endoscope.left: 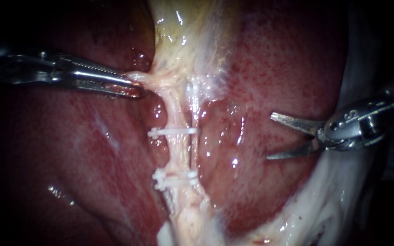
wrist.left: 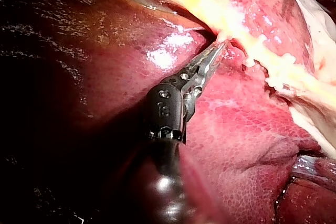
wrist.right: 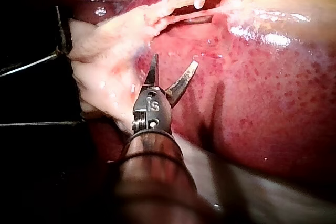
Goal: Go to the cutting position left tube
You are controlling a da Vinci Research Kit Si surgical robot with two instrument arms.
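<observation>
The right instrument (endoscope.left: 270,136) holds its blades wide open and empty over the liver (endoscope.left: 251,82). The tube (endoscope.left: 175,155) lies straight ahead of them, well apart, its long axis crosswise to their reach. I judge the stretch between its two clips (endoscope.left: 172,132) to be the target. The left instrument (endoscope.left: 137,86), nearer the tube, grips pale tissue (endoscope.left: 150,78) at one end.

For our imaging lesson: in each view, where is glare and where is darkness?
Endoscope view: small glints on the liver beside the clipped tube; edges dark. Left wrist view: broad glare on liver beside the left instrument gripping tissue; shaft side black. Right wrist view: glare streak ahead of the right instrument's open blades; darkness beside its shaft.
</observation>
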